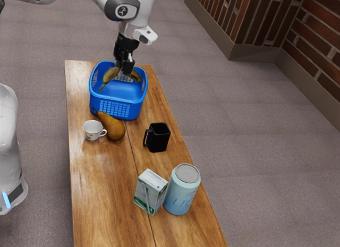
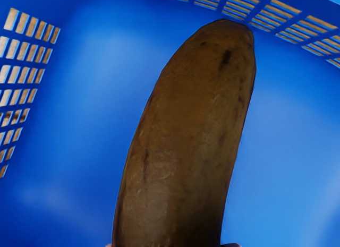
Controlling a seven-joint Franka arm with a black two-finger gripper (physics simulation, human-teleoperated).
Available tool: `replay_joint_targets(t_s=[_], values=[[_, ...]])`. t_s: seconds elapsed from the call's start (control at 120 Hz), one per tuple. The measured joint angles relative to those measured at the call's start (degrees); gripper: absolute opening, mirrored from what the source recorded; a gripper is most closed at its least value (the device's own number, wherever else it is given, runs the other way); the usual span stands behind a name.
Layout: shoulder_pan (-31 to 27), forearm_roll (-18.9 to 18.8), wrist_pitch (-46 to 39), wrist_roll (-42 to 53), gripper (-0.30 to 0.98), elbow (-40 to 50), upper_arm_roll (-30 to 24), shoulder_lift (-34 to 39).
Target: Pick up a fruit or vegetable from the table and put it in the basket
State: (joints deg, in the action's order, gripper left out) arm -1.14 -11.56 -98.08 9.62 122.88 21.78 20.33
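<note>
Light-blue can (image 1: 181, 194) and white-and-green carton (image 1: 150, 192) stand side by side in the exterior view's lower centre, on the wooden table (image 1: 101, 199). Above them in the frame is a black mug (image 1: 159, 137); toward the left, a white cup (image 1: 93, 130) sits beside a brownish pear (image 1: 113, 127), just in front of the blue basket (image 1: 121, 109). At upper left, the gripper (image 1: 125, 69) is clamped on a brown-yellow banana (image 1: 110, 76), its fingers against opposite sides. The banana is at the basket's opening, within the rim; whether it touches the basket I cannot tell.
</note>
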Motion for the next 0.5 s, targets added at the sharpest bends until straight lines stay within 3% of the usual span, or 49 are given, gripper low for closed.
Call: replay_joint_targets(t_s=[0.408,0.5], values=[[0.06,0.61,-2.69,0.56,0.21,2.02,1.28,-1.36],[0.11,0.73,-2.86,0.68,0.4,2.23,1.46,-1.43]])
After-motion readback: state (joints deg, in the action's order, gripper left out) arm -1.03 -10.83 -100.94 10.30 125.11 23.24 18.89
